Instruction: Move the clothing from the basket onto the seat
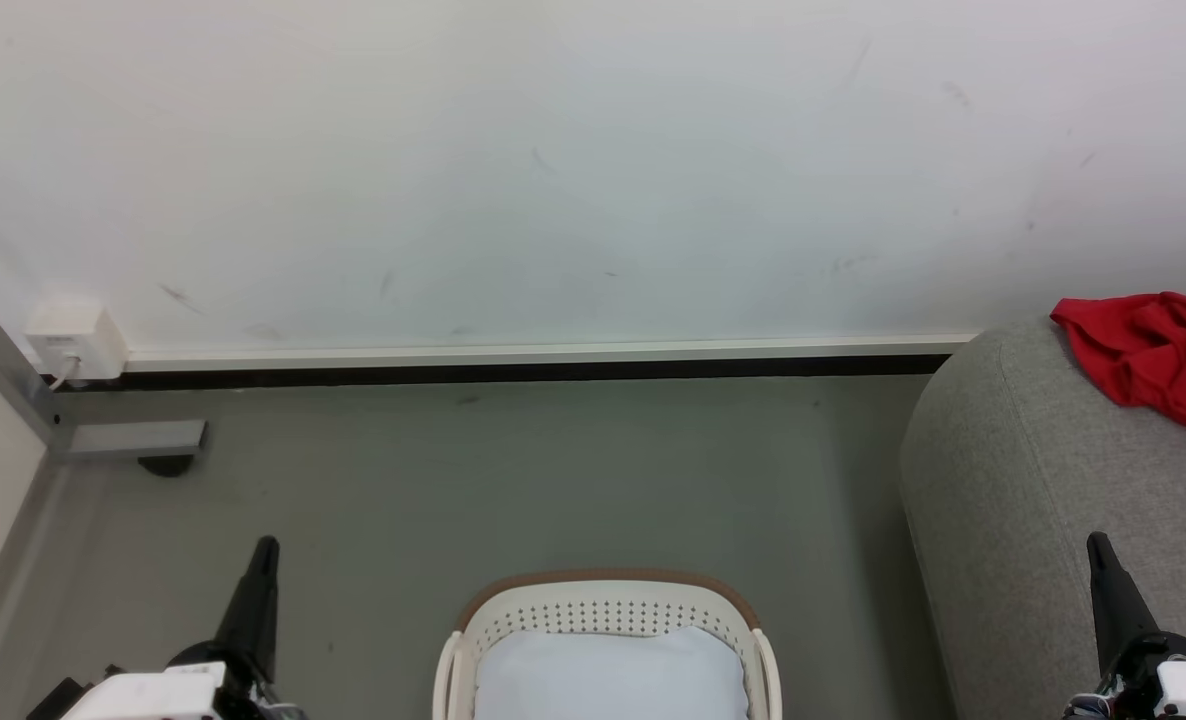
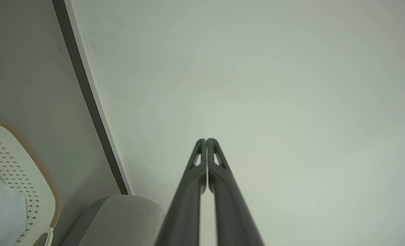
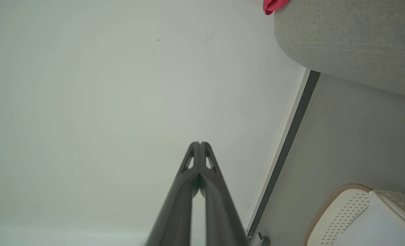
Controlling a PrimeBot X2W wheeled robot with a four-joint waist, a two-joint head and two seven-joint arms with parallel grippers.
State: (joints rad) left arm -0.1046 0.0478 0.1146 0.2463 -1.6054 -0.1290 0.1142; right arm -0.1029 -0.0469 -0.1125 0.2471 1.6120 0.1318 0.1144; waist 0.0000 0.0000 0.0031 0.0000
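Left gripper (image 1: 266, 548) and right gripper (image 1: 1096, 542) sit low, clenched and empty, fingers aimed at the wall (image 1: 593, 150). The basket (image 1: 723, 600) lies between them, and red clothing (image 1: 1153, 350) is on the seat (image 1: 1013, 480) beyond the right one.

The left tool (image 1: 265, 550) and the right tool (image 1: 1099, 548) are showing long, dark, matte fingers (image 2: 223, 184) with slim triangular cut-outs near the tips; white housings (image 1: 153, 693) are sitting behind them.
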